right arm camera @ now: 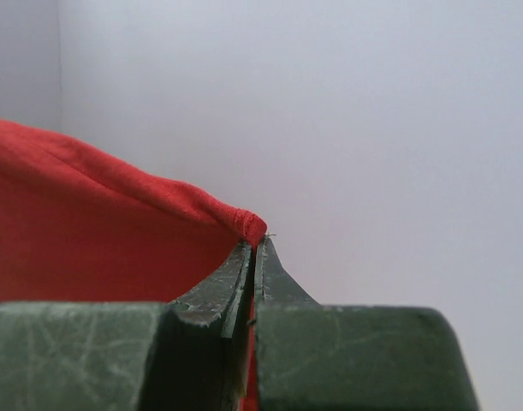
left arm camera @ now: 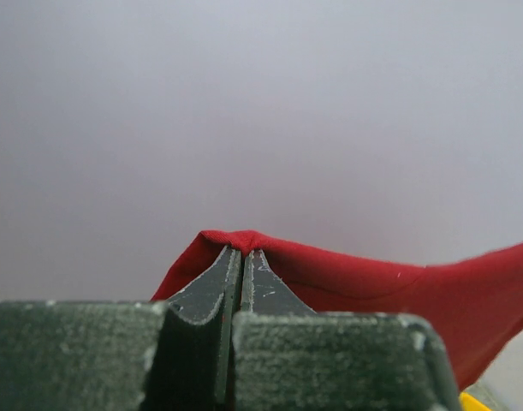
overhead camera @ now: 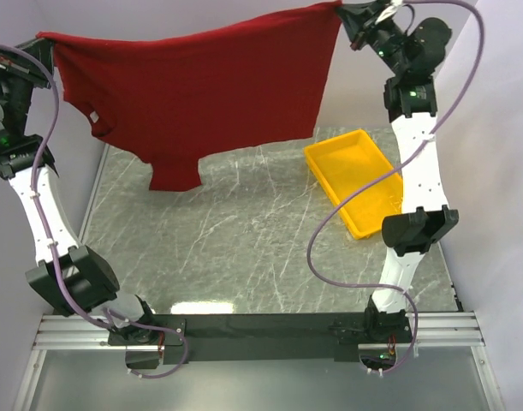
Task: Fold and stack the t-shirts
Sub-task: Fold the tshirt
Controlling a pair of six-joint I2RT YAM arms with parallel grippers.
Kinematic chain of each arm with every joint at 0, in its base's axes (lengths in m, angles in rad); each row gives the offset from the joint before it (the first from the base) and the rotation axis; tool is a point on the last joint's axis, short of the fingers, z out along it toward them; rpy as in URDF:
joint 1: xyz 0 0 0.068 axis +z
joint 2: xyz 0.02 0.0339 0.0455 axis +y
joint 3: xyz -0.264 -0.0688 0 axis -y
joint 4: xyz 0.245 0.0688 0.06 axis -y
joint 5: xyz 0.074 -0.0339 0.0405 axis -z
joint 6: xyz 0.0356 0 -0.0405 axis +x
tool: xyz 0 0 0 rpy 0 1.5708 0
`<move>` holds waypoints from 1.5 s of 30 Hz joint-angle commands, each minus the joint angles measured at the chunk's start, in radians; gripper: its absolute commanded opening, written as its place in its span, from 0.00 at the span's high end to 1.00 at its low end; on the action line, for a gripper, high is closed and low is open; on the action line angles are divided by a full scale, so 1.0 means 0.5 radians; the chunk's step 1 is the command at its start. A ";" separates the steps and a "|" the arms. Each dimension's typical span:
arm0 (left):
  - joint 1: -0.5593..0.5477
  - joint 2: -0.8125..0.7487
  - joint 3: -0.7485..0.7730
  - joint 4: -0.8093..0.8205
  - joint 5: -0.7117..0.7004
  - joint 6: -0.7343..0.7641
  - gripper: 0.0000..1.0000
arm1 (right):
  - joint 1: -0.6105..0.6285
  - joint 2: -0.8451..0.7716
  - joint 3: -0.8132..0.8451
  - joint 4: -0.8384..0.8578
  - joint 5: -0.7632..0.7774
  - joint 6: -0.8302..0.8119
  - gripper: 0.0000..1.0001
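A red t-shirt (overhead camera: 201,90) hangs stretched in the air across the back of the table, held by two corners. My left gripper (overhead camera: 44,41) is shut on its left corner, seen in the left wrist view (left arm camera: 242,250) with red cloth (left arm camera: 372,287) pinched between the jaws. My right gripper (overhead camera: 345,10) is shut on its right corner, seen in the right wrist view (right arm camera: 254,244) with the hem (right arm camera: 115,223) pinched at the tips. A sleeve (overhead camera: 175,171) hangs lowest, just above the marble tabletop (overhead camera: 244,248).
A yellow tray (overhead camera: 357,178) lies on the table at the right, beside the right arm (overhead camera: 419,180). White walls close in the back and both sides. A purple cable (overhead camera: 347,205) loops from the right arm over the tray's near end.
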 commanded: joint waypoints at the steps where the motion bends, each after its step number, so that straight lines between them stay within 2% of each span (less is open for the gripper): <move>1: 0.002 -0.242 -0.044 -0.030 -0.138 0.163 0.99 | -0.098 -0.189 0.019 0.226 0.061 0.151 1.00; 5: 0.002 -0.442 -0.029 -0.183 -0.368 0.378 0.99 | -0.154 -0.287 0.083 0.291 0.085 0.268 1.00; 9: 0.002 -0.608 0.002 -0.276 -0.534 0.458 0.99 | -0.246 -0.281 0.332 0.242 0.079 0.437 1.00; 16: 0.002 -0.752 0.137 -0.383 -0.617 0.467 0.99 | -0.264 -0.278 0.495 0.229 0.024 0.673 1.00; 20: -0.001 -0.795 0.079 -0.457 -0.648 0.492 0.99 | -0.255 -0.324 0.348 0.217 -0.007 0.722 1.00; 25: -0.004 -0.780 -0.151 -0.509 -0.642 0.495 0.99 | -0.175 -0.361 -0.093 0.184 0.036 0.655 1.00; 26: -0.007 -0.780 -0.194 -0.515 -0.648 0.504 0.99 | -0.175 -0.361 -0.094 0.168 0.036 0.643 1.00; 31: -0.007 -0.685 -0.464 -0.564 -0.663 0.575 0.99 | 0.012 -0.315 -0.544 0.085 0.012 0.545 1.00; 35: -0.004 -0.538 -0.703 -0.494 -0.587 0.566 0.99 | 0.110 -0.245 -1.050 0.198 0.082 0.388 1.00; 37: -0.004 -0.412 -0.863 -0.423 -0.483 0.538 0.99 | 0.135 -0.183 -1.155 0.239 0.146 0.305 1.00; 41: -0.025 -0.164 -1.075 -0.255 -0.338 0.483 0.99 | 0.135 0.178 -1.086 0.098 0.217 0.201 1.00; 45: -0.138 0.201 -1.060 -0.343 -0.320 0.559 0.99 | 0.162 0.482 -0.871 -0.126 0.334 0.027 1.00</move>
